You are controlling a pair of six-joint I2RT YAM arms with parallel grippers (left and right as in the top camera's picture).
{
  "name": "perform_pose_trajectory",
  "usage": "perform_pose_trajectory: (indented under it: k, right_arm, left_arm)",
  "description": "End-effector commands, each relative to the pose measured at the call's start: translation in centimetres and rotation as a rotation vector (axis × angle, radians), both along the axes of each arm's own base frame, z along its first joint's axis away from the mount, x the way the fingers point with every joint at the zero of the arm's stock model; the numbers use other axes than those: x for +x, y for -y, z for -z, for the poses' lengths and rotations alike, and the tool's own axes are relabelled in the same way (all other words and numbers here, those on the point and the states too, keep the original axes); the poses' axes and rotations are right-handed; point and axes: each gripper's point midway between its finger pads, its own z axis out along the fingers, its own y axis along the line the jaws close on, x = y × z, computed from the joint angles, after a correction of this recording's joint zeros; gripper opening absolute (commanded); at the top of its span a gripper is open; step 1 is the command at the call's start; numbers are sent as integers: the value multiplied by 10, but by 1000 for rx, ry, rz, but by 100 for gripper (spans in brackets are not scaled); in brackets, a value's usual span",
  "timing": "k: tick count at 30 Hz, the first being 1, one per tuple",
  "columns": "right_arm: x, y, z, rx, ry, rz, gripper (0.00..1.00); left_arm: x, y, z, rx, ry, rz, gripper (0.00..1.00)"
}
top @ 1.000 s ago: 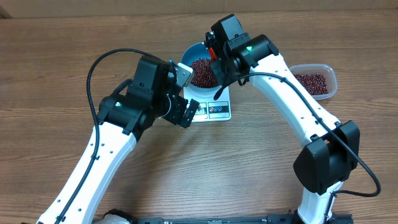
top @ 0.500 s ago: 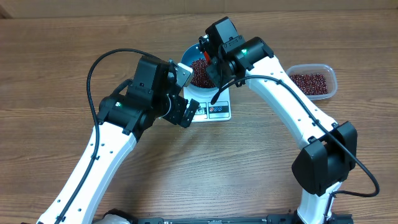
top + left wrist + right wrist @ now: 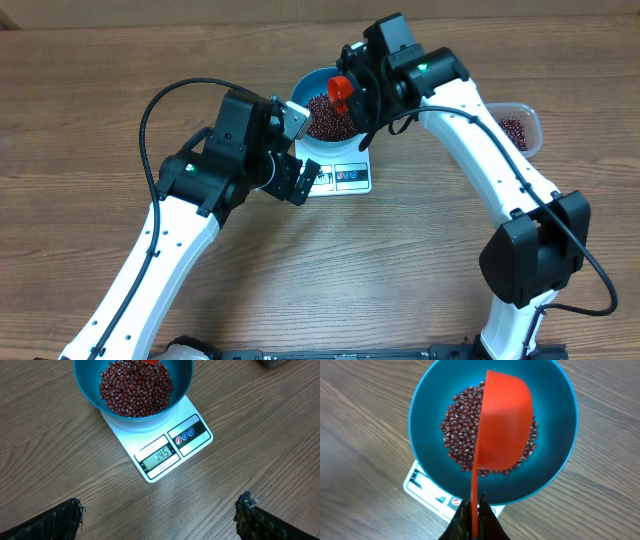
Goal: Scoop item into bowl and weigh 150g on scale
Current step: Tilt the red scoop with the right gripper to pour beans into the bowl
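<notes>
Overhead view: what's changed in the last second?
The right pincer, shut on the red scoop, swung right toward the tub, bringing the scoop into sight over the bowl. The left pincer, beans and scale stayed put.

beans (image 3: 136, 387) in bowl (image 3: 86, 390), bowl on scale (image 3: 192, 410); tub (image 3: 535, 125) R

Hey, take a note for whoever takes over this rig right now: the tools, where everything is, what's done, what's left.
Left tool: open, empty, hovering at the left edge of the scale.
Right tool: shut on the handle of the red scoop, which is tipped over the blue bowl.
The bowl sits on the scale with a heap of beans inside. The clear tub at the right holds more.
Done: most beans are in; the display reads 145.
Left: probably a small top-up to 150.
</notes>
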Motion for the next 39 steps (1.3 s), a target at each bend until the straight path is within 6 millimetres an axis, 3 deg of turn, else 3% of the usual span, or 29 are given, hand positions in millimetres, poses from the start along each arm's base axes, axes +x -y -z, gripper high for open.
perform_pose_trajectory:
  k: [1,15,20,29,39]
  right_arm:
    - [-2,-10,-38,146,22,-31,4]
    - [-2,1,-36,145,2,-10,4]
    - [4,10,-29,7,58,32,4]
    - [0,2,-30,-336,244,58,4]
    - [0,-1,-33,-355,268,66,4]
  left_arm:
    - [0,-1,-2,-4,4,-14,100]
    - [0,-1,-2,-4,4,-14,100]
    - [0,-1,-2,-4,4,-14,99]
    - [0,-1,-2,-4,4,-14,99]
    - [0,-1,-2,-4,4,-14,100]
